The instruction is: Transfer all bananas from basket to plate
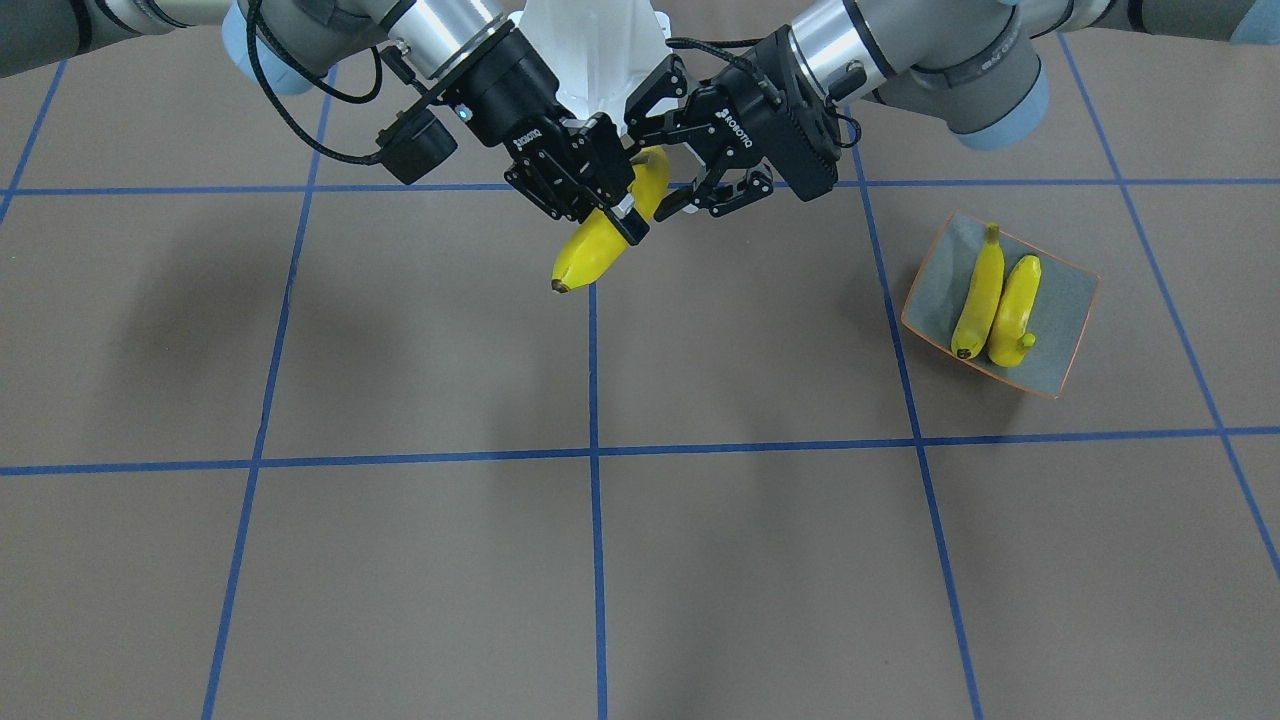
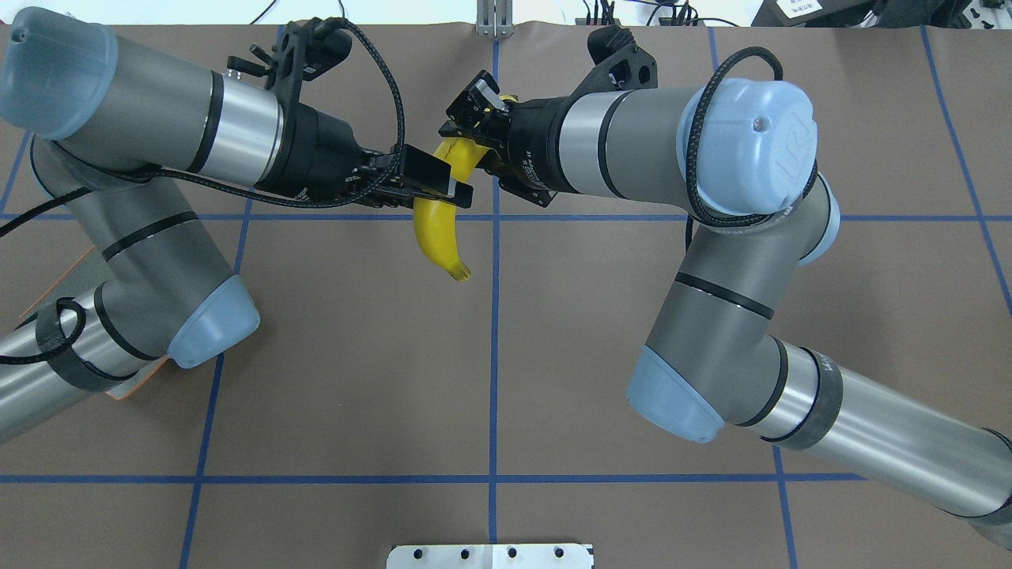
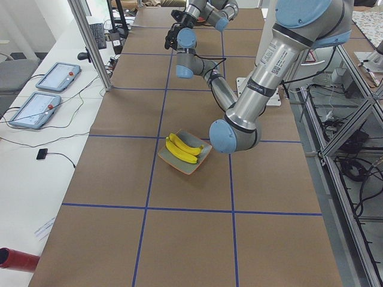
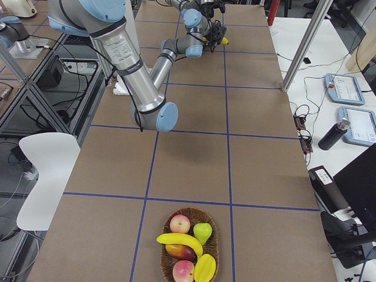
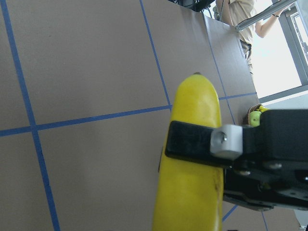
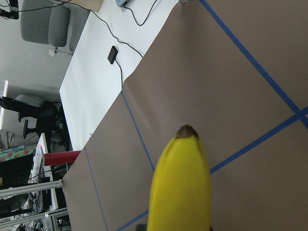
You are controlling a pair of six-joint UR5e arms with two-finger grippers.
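My right gripper (image 1: 615, 225) is shut on the middle of a banana (image 1: 590, 255) and holds it in the air over the table's middle, dark tip down. The banana also shows in the overhead view (image 2: 439, 229). My left gripper (image 1: 662, 150) is open, its fingers on either side of the banana's upper end. The left wrist view shows the banana (image 5: 192, 192) with one right finger (image 5: 192, 144) across it. Two bananas (image 1: 978, 295) (image 1: 1015, 310) lie side by side on the grey-blue plate (image 1: 1075, 290) on my left. Another banana (image 4: 179, 239) lies in the basket (image 4: 167, 270).
The wicker basket at the table's far right end also holds apples, a pear and other fruit. In the overhead view my left arm hides most of the plate. Blue tape lines divide the brown table into squares. Tablets and cables lie on a side bench (image 3: 48, 89).
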